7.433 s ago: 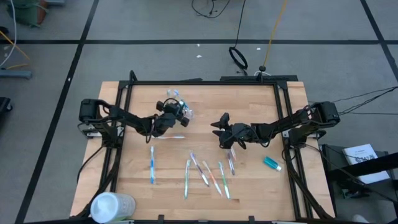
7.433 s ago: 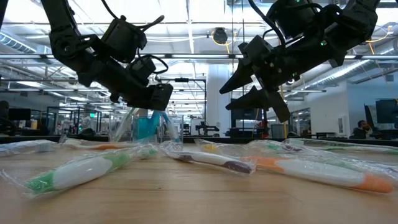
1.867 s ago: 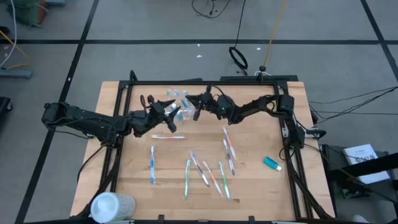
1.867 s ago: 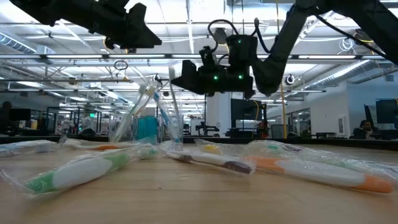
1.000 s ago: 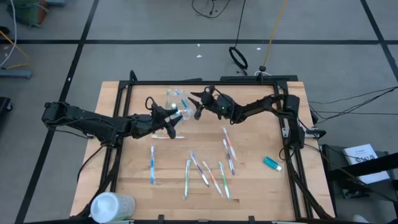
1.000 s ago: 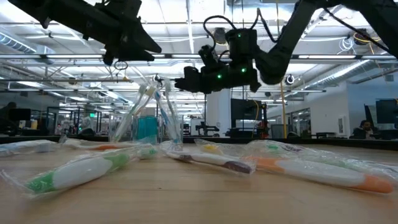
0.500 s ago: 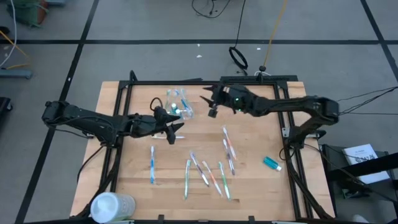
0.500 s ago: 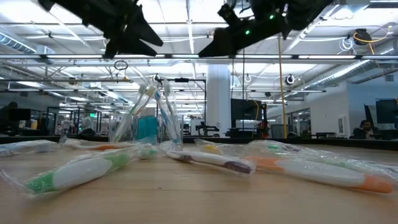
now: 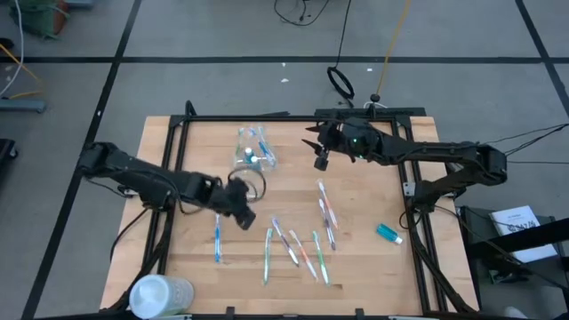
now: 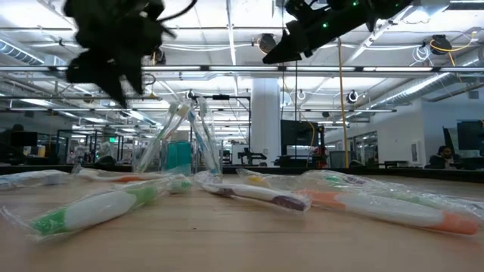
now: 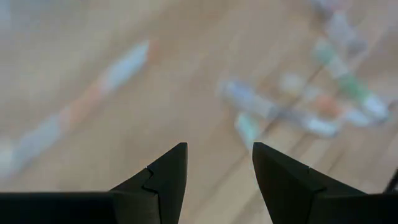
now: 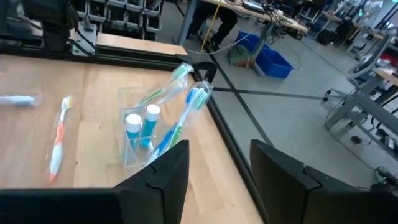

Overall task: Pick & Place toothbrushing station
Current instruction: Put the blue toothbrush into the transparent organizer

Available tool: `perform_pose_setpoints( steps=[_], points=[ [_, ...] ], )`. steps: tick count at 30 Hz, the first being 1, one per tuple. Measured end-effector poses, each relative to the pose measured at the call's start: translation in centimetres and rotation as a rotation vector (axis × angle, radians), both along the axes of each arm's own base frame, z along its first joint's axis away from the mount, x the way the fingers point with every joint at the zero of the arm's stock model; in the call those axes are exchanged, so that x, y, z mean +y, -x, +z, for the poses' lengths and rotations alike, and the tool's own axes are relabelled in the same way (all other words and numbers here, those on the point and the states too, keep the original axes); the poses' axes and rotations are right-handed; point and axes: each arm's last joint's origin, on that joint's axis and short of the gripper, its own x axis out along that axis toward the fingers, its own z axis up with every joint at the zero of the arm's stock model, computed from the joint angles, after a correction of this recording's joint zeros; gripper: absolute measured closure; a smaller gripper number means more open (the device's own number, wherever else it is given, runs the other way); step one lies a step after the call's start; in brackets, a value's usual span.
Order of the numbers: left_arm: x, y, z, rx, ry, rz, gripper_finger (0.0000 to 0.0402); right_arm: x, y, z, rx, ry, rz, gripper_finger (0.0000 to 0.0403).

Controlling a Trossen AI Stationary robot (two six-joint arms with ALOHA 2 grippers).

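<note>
High view: the wooden table [image 9: 373, 267] carries the whole station, with both arms above it. The left gripper [image 9: 244, 212] hangs low over the middle of the table, jaws released and empty, just beside a lone blue toothbrush [image 9: 217, 237] and near a loose group of wrapped toothbrushes [image 9: 298, 251]. The right gripper [image 9: 320, 153] is raised toward the far side, jaws likewise spread and holding nothing. A large white container [image 9: 160, 295] stands at the near left corner, outside the task.

The clear cup [image 9: 252, 151] stands upright between the two grippers on the far half of the table. It holds several toothbrushes and two blue toothpaste tubes [image 12: 142, 127]. A further teal tube [image 9: 388, 233] lies near the right edge, well apart from the rest.

Judgement: the step in hand is collecting another toothbrush. To do it well, the left jaws should straddle one handle squarely across its width, since the film wrapping looks slippery, and lift clear before swinging toward the cup.
</note>
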Motion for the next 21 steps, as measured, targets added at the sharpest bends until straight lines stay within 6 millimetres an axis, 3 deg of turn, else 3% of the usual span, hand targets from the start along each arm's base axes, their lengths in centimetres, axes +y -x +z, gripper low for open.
perform_pose_setpoints(
  steps=[9, 14, 21],
  points=[
    [-3.3, 1.5, -4.4, 0.404, 0.115, 0.310, 0.0213, 0.0, 0.0, 0.0, 0.032, 0.096, 0.029, 0.0243],
    [-3.8, 1.9, -6.3, 0.538, 0.079, 0.515, 0.0213, 0.0, 0.0, 0.0, 0.033, 0.098, 0.029, 0.0243],
    [-3.5, 1.6, -8.2, 0.608, -0.003, 0.567, 0.0213, 0.0, -0.1, 0.3, 0.012, 0.110, 0.029, 0.0243]
  ],
)
